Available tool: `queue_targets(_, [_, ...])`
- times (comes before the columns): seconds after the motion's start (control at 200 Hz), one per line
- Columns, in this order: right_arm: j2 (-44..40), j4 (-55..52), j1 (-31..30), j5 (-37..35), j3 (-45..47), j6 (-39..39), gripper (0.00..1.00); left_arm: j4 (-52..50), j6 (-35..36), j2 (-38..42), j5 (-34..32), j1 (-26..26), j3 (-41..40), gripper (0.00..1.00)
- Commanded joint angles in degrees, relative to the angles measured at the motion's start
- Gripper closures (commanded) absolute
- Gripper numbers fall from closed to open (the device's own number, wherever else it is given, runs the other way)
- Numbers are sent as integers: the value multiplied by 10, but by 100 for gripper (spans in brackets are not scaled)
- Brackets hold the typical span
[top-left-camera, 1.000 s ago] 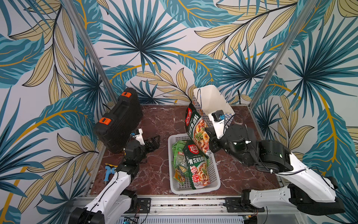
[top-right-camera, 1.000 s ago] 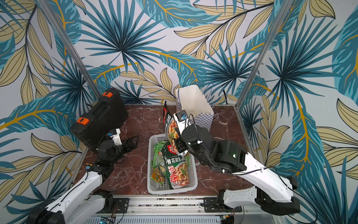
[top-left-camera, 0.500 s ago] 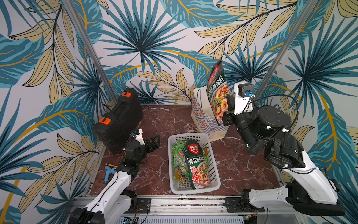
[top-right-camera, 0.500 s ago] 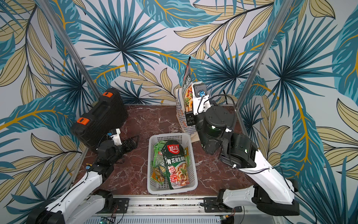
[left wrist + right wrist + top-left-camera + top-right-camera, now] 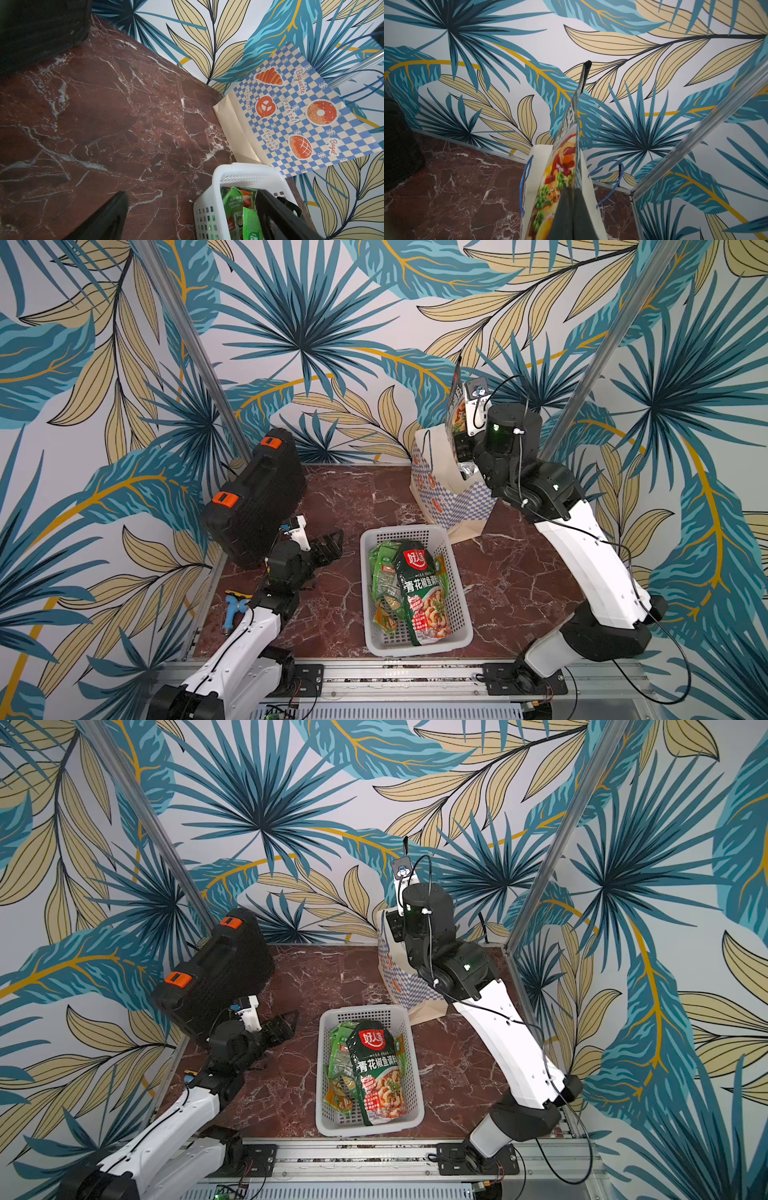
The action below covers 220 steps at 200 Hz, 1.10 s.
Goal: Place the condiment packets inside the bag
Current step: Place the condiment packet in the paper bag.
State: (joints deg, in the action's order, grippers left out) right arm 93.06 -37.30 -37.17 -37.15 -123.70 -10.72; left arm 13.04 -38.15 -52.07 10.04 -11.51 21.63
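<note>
1. Nearest, a white basket (image 5: 415, 650) on the tabletop (image 5: 519, 572) holds small green sachets (image 5: 384, 572) and a dark-green pouch (image 5: 422, 597).
2. It lies near the left gripper (image 5: 330, 547), whose jaws are spread wide and empty; a black case (image 5: 257, 497) leans behind that gripper.
3. Farthest, the right gripper (image 5: 460, 445) pinches another large pouch (image 5: 562, 166) upright, with the checkered paper bag (image 5: 449, 497) open directly beneath it.
</note>
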Motion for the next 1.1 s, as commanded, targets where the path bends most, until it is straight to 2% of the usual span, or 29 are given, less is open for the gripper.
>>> queue_targets(0.0, [22,-2,19,33,-16,23,100,7,4,9,-4,-2,4,0])
queue_targets(0.175, [40,13,55,52,38,59,100,3,6,17,-6,-2,3,0])
queue_targets(0.366, [44,18,85,105,84,88,100,1,7,24,-7,-2,3,0])
queue_targets(0.681, [71,-1,92,133,47,69,100,3,7,22,-7,-2,3,0])
queue_targets(0.771, [71,9,95,157,74,67,100,3,8,21,-7,-2,3,0])
queue_targets(0.886, [60,22,96,147,122,71,100,3,8,21,-7,-2,3,0])
queue_targets(0.936, [54,15,96,136,130,77,90,3,7,21,-7,-2,2,0])
queue_targets(1.026, [40,4,96,129,135,81,63,8,7,14,-1,-2,3,0])
queue_targets(1.097, [26,-7,96,126,133,84,55,8,10,5,10,-2,9,0])
